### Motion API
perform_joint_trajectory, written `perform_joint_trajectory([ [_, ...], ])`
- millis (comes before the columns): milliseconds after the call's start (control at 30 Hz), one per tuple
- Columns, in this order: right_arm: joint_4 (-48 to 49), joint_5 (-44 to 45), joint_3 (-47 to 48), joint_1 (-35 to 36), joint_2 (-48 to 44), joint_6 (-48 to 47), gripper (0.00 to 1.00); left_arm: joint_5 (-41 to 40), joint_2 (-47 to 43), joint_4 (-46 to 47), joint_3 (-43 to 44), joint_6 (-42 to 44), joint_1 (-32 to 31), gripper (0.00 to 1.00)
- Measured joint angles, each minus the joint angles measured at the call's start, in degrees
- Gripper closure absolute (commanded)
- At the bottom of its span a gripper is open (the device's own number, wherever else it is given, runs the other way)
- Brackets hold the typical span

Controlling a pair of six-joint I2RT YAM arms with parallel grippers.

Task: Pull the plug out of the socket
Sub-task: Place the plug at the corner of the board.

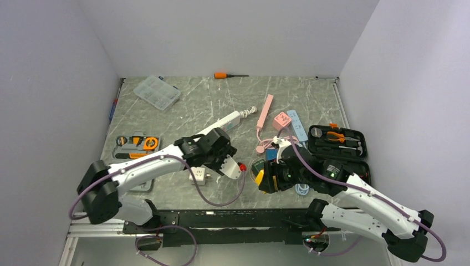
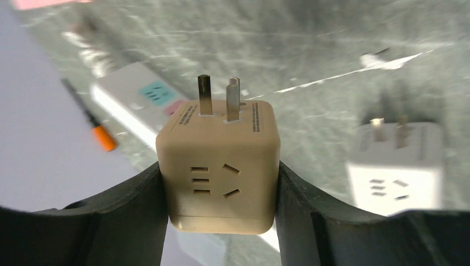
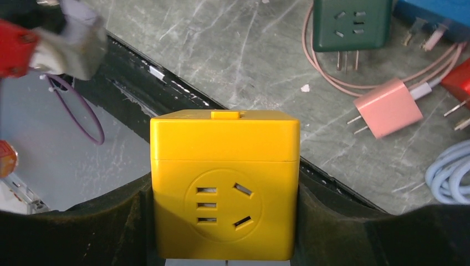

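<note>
The left arm (image 1: 147, 166) reaches from its base at the near left corner, forearm slanting right and away, wrist bent down over the middle of the table (image 1: 221, 100). Its claw (image 2: 219, 191) pinches a beige cube plug (image 2: 216, 149) by two opposite sides. The cube is on its side, with its two flat metal prongs pointing sideways and touching nothing.

The power strip (image 1: 224, 123) lies flat on the table just beyond the left claw, running diagonally away to the right. In the left wrist view it (image 2: 138, 100) sits behind the held plug, blurred, with a teal and a pink panel showing. The plug is apart from it.

A second white cube plug (image 2: 396, 166) lies on the table beside the left claw, prongs sideways.

The right arm (image 1: 366, 205) comes from the near right corner, its forearm running left toward the centre and its wrist low over the table's near edge. Its claw (image 3: 224, 221) is clamped on a yellow cube (image 3: 224, 166), whose outlet face looks toward the wrist camera. Past it a green cube (image 3: 349, 25) and a pink charger (image 3: 388, 108) lie on the table.
</note>
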Motion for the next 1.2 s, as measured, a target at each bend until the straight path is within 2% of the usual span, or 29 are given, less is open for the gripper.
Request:
perform_joint_trajectory([
  [233,-1.6,2.2,-2.5,0.0,-4.2,3.6,1.00,0.1,12.8,-5.2,3.1,-11.5,-0.4,1.00],
  [400,-1.7,3.7,-1.8,0.0,-0.4,3.5,1.00,1.5,16.9,-6.6,3.2,-18.5,-0.4,0.99],
  [433,-1.6,4.0,-1.4,0.0,1.0,3.5,1.00,1.7,17.0,-6.6,3.2,-19.4,-0.4,0.95],
  [533,-1.4,5.2,0.0,0.0,4.3,2.8,1.00,2.7,17.1,-6.5,3.2,-21.6,-0.4,0.73],
  [600,-1.0,5.7,1.2,-0.3,6.1,2.1,1.00,3.3,17.3,-6.4,3.2,-22.7,-0.4,0.52],
  [667,-0.4,6.0,2.3,-1.0,7.5,1.3,1.00,3.7,18.1,-6.4,3.3,-23.6,-0.4,0.10],
  [700,0.0,6.2,2.6,-1.5,8.0,1.0,1.00,3.8,18.8,-6.6,3.5,-24.2,-0.4,0.02],
  [867,1.7,6.4,3.8,-6.4,10.3,-1.3,1.00,6.2,20.0,-8.3,3.7,-25.7,0.8,0.01],
  [1000,2.6,5.4,5.0,-10.3,11.6,-3.5,1.00,9.7,19.1,-13.4,6.4,-27.3,2.6,0.01],
  [1200,5.7,2.5,6.5,-14.6,14.6,-6.2,1.00,18.6,18.5,-28.9,25.6,-29.4,8.6,0.01],
])
